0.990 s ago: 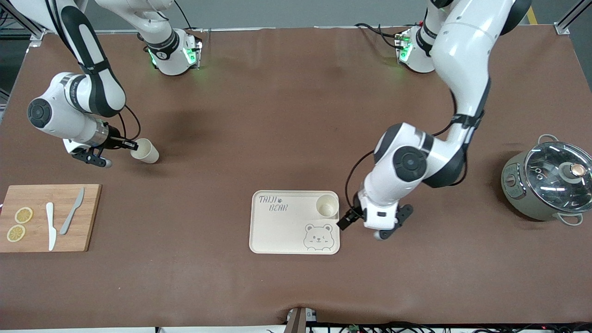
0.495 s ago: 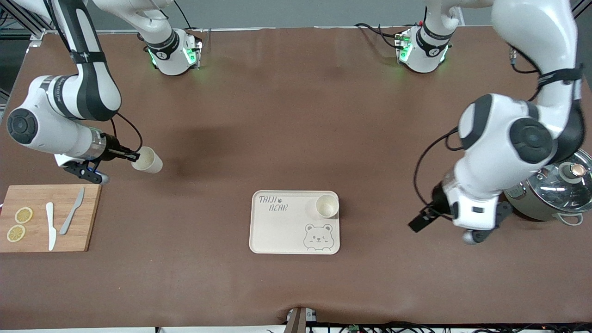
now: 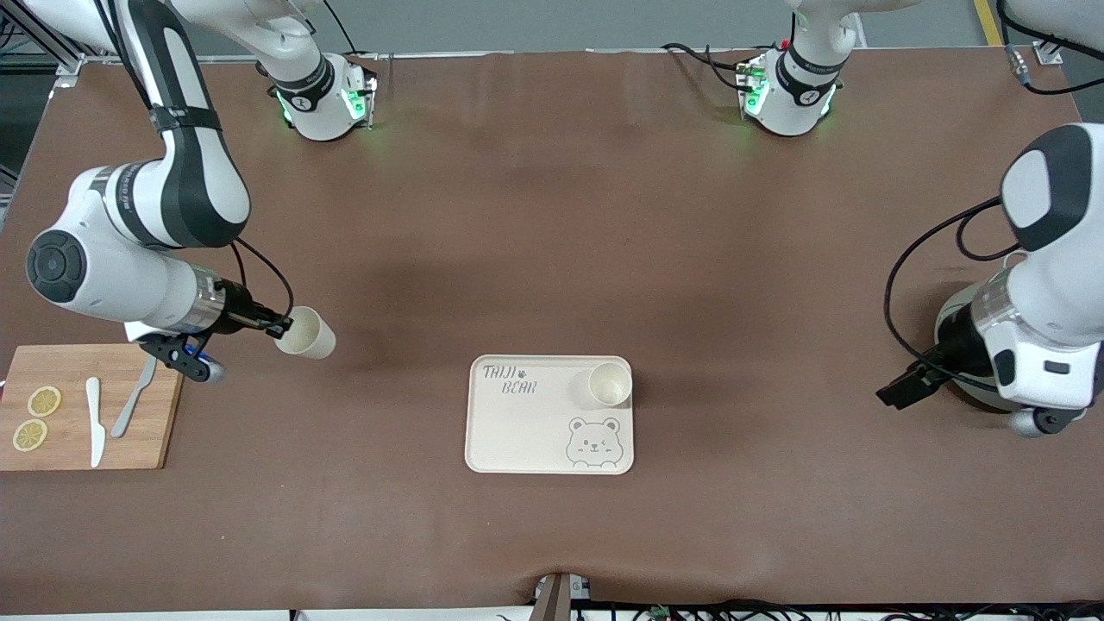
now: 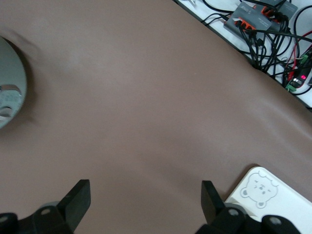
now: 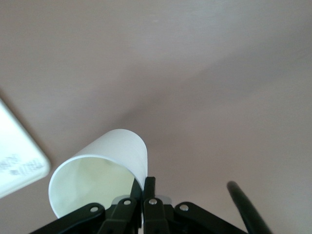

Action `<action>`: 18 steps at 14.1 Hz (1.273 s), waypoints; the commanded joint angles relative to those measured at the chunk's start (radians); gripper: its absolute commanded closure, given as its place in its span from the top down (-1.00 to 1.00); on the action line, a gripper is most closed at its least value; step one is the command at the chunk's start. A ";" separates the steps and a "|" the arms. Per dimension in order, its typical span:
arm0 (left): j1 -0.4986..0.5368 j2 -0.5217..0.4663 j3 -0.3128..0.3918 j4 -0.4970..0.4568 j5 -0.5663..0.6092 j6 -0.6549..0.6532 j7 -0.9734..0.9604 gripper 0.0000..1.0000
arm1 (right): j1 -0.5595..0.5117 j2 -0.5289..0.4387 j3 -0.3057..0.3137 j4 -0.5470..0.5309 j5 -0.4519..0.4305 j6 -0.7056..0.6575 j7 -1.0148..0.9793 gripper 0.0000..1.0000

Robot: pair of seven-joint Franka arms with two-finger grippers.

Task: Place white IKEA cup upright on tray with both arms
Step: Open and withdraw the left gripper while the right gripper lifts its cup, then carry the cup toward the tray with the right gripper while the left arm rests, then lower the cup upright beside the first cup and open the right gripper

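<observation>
My right gripper (image 3: 280, 328) is shut on the rim of a white cup (image 3: 304, 335) and holds it tilted on its side over the table between the cutting board and the tray. In the right wrist view the fingers (image 5: 151, 187) pinch the cup's wall (image 5: 100, 173), one inside and one outside. The cream tray (image 3: 517, 431) with the bear drawing lies near the table's middle. A second white cup (image 3: 610, 384) stands upright in its corner. My left gripper (image 3: 901, 390) is open and empty over the table beside the pot, with its jaws wide apart (image 4: 145, 190).
A grey pot (image 3: 953, 323) with a glass lid stands at the left arm's end, mostly hidden by the left arm. A wooden cutting board (image 3: 69, 431) with two knives and lemon slices lies at the right arm's end. The tray's corner shows in both wrist views (image 4: 273, 195) (image 5: 14, 156).
My left gripper has drawn away from the tray toward the pot, empty. My right gripper has carried its cup toward the tray.
</observation>
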State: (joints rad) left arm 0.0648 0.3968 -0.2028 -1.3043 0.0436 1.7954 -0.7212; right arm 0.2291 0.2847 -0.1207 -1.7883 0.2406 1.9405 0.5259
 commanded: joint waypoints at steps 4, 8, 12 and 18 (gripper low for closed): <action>0.095 -0.096 -0.004 -0.033 0.009 -0.122 0.233 1.00 | 0.179 0.240 -0.008 0.308 0.040 -0.026 0.323 -1.00; 0.148 -0.139 -0.003 -0.036 0.010 -0.202 0.340 1.00 | 0.242 0.330 -0.007 0.415 0.042 -0.017 0.460 -1.00; 0.153 -0.171 -0.001 -0.038 0.010 -0.255 0.359 1.00 | 0.314 0.398 -0.007 0.452 0.043 0.075 0.591 -1.00; 0.211 -0.243 -0.010 -0.084 0.002 -0.272 0.474 1.00 | 0.374 0.490 -0.007 0.455 0.043 0.195 0.657 -1.00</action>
State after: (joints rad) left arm 0.2672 0.2145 -0.2034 -1.3226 0.0436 1.5247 -0.2807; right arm 0.5891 0.7421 -0.1158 -1.3735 0.2637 2.1428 1.1669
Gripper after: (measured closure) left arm 0.000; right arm 0.978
